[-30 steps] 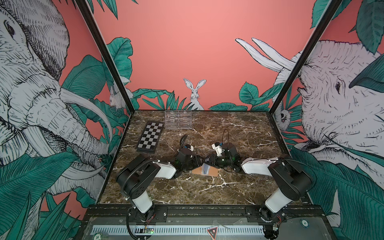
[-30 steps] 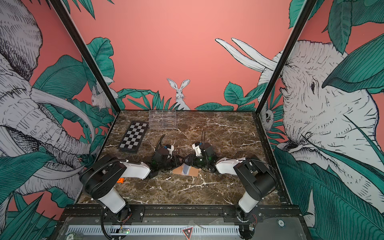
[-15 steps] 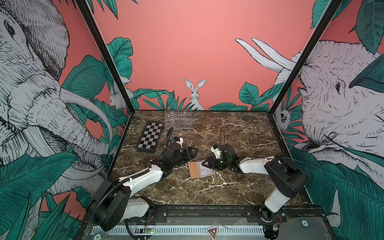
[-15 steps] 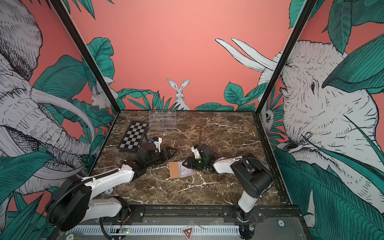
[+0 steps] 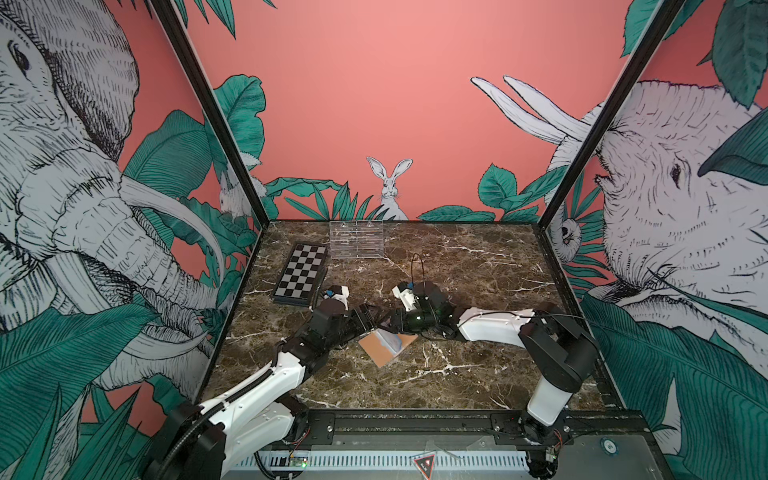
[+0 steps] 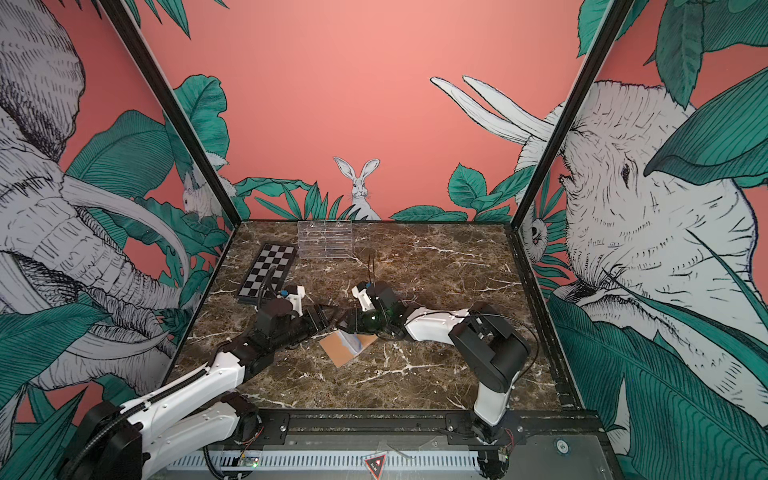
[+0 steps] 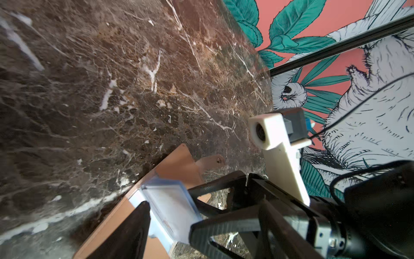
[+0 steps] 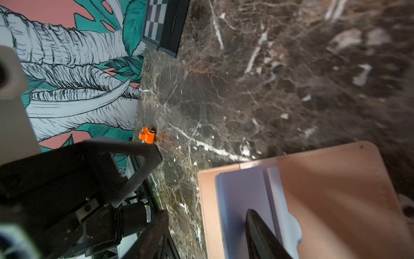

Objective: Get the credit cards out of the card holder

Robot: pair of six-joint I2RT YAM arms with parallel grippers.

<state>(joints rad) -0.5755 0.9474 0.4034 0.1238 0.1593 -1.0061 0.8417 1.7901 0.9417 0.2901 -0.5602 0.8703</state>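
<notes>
The tan card holder (image 5: 376,349) (image 6: 336,347) lies open on the marble near the middle, its snap tab (image 7: 210,161) pointing away. The pale blue-grey credit cards (image 5: 392,338) (image 8: 242,190) sit in its inner sleeve, which stands slightly raised. My left gripper (image 5: 371,319) (image 7: 169,215) is open at the holder's left edge. The sleeve (image 7: 168,201) shows between its fingers; contact is unclear. My right gripper (image 5: 392,324) (image 8: 207,212) is open across the holder's edge, one finger (image 8: 262,235) above the sleeve and the other off the side over the table.
A chequered board (image 5: 302,276) lies at the back left and a clear acrylic rack (image 5: 356,245) stands against the back wall. A small orange piece (image 8: 146,134) sits at the table's left edge. Both wrists crowd close together over the holder.
My left arm stretched out, drew back toward the chequered board, and rose with its jaws wider. The holder turned and slid slightly left. My right gripper moved slightly left.
</notes>
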